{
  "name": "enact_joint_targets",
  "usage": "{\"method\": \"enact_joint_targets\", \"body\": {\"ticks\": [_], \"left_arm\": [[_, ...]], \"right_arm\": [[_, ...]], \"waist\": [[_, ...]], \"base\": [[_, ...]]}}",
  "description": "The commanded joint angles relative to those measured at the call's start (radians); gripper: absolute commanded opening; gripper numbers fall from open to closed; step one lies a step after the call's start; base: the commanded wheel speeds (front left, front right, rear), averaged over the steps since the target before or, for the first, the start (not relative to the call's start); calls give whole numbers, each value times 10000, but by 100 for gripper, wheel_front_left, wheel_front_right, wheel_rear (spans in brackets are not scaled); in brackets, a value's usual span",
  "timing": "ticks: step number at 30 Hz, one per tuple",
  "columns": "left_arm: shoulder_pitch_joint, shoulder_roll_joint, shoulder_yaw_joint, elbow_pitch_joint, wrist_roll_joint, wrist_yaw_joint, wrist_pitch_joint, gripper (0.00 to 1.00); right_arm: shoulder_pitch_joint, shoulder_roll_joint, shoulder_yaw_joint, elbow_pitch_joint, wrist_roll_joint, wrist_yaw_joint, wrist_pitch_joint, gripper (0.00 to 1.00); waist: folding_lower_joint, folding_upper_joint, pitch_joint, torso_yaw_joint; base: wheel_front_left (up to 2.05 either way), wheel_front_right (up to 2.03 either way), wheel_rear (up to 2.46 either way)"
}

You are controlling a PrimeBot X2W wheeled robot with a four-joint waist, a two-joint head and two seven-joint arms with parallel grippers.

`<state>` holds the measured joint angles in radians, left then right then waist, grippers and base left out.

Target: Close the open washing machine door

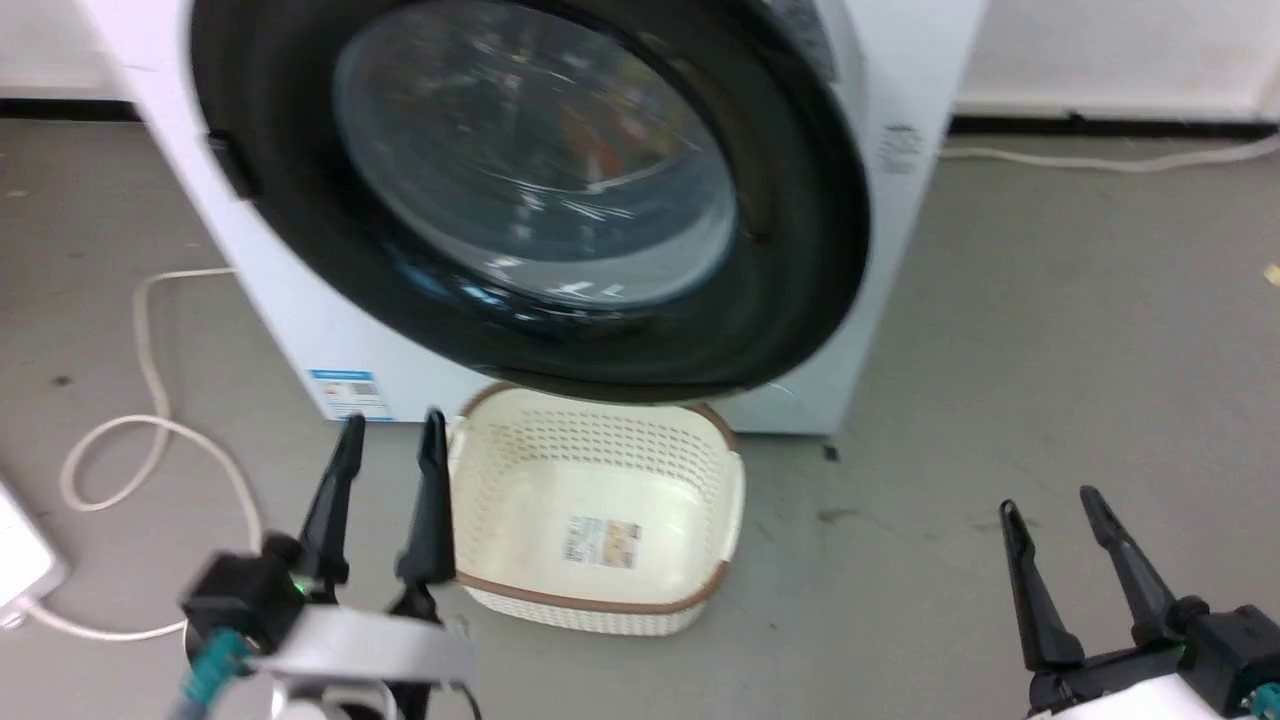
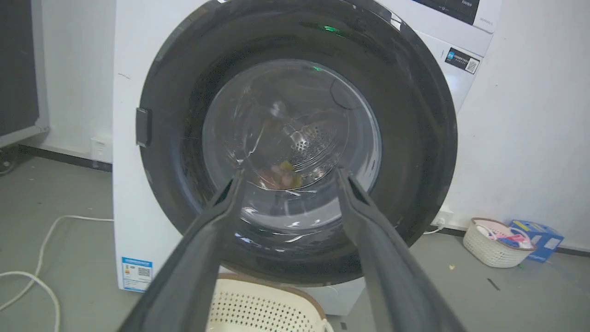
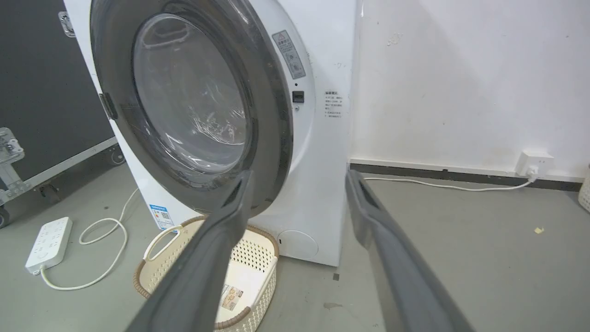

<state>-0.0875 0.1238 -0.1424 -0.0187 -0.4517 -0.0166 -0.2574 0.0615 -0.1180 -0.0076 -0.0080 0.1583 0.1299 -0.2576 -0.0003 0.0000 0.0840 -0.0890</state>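
We see the washing machine door (image 1: pixel 530 200) at twelve o'clock in the head view, lying nearly against the white machine front (image 1: pixel 290 300). From the right wrist, its latch edge stands a little off the panel. Our left pincer (image 1: pixel 392 420) at seven o'clock and right pincer (image 1: pixel 1048 500) at five o'clock are both spread, holding nothing, clear of the door. A cream basket (image 1: pixel 600 440) sits on the floor at six o'clock.
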Motion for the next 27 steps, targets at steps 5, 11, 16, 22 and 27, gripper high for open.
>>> {"method": "enact_joint_targets", "body": {"ticks": [5, 11, 16, 22, 27], "left_arm": [[984, -40, -212, -389, 2448, 359, -42, 100], [1608, -65, -463, -234, 3409, 507, -43, 100], [1889, -148, -561, -179, 3626, 490, -43, 100], [1818, -240, -808, -108, 3980, 492, -43, 100], [1512, -343, -1006, -291, 4265, 613, -43, 100]], "right_arm": [[339, 111, 63, -70, -136, 8, -42, 100], [494, 213, 28, -3, -239, 8, -42, 100], [566, 304, -13, 168, -249, 8, -42, 100], [536, 298, -67, 222, -206, 8, -42, 100], [211, -131, 377, 155, 65, 8, -42, 0]], "waist": [[3, 0, -633, 898], [3, 0, -798, 1165], [3, 0, -783, 1259], [3, 0, -517, 1395], [3, 0, 100, 1586]], "base": [[0, 0, 0], [0, 0, 0], [0, 0, 0], [0, 0, 0], [0, 0, 0]]}}
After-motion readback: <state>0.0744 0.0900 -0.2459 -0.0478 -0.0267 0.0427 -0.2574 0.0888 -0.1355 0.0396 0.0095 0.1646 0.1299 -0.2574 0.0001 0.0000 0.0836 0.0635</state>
